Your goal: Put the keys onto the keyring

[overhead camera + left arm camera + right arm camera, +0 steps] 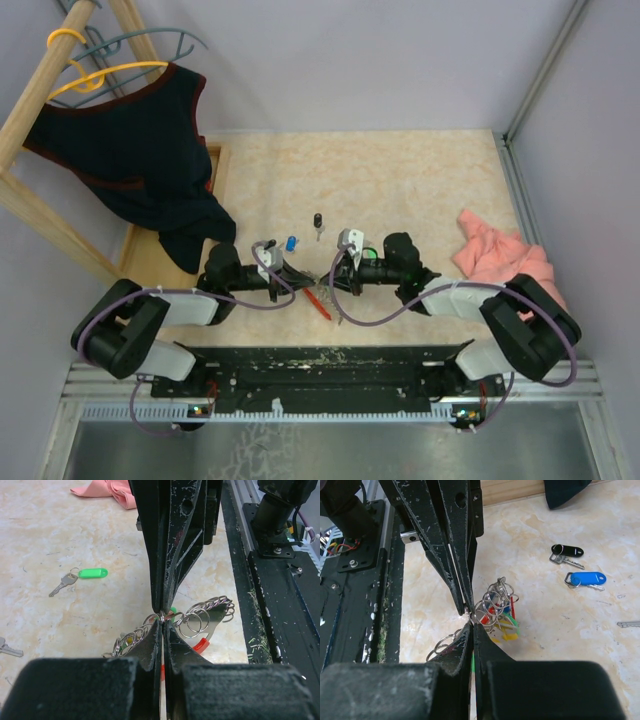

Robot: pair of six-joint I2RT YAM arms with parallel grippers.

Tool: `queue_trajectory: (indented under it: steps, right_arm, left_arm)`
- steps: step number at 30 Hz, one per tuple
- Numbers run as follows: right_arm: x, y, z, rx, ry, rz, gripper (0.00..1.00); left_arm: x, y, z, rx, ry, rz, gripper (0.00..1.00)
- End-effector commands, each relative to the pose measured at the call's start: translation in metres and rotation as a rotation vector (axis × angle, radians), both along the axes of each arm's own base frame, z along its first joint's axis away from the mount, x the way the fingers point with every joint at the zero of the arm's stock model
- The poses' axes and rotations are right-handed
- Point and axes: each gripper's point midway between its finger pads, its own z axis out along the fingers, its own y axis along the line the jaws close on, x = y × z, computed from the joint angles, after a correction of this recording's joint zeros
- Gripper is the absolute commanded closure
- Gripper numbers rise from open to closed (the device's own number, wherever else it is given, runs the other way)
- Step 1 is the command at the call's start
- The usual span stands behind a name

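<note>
My left gripper [163, 622] and right gripper [471, 622] meet tip to tip low over the table, both shut on the keyring [201, 644], whose red band hangs below them. Several small steel rings [495, 601] with coloured tags are strung on it beside the fingertips. Loose keys lie on the table: a green one [93, 573], a black one [567, 550] and a blue one [588, 578]. From above, the keyring's red band [319, 303] shows under the joined grippers, with the blue key [291, 242] and black key [318, 220] beyond them.
A pink cloth [500, 255] lies at the right. A dark garment [150, 150] hangs from a wooden rack [45, 95] at the left. A bare metal key [9, 650] lies at the left edge of the left wrist view. The black base rail [320, 365] runs along the near edge.
</note>
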Motion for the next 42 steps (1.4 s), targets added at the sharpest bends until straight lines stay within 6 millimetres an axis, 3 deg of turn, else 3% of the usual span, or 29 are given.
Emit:
queue_trajectory:
  steps: [1,13,22,34,42]
  right_arm:
    - [-0.002,0.013,0.033,0.113,-0.069,0.069,1.00]
    - [-0.015,0.018,0.044,0.184,-0.047,0.154,1.00]
    - [-0.002,0.020,0.044,0.187,-0.039,0.086,1.00]
    - [0.009,0.020,0.063,0.311,-0.050,-0.011,1.00]
    - [0.012,0.025,0.059,0.313,-0.045,-0.014,1.00]
  left_arm:
    - [-0.004,-0.002,0.009,-0.032,-0.037,-0.034,0.98]
    - [-0.002,-0.002,0.008,-0.030,-0.035,-0.020,0.98]
    - [-0.003,-0.002,0.010,-0.043,-0.034,-0.015,0.98]
    - [0.001,0.000,0.017,-0.096,-0.021,0.042,0.98]
    - [0.003,0.001,0.020,-0.116,-0.004,0.070,0.98]
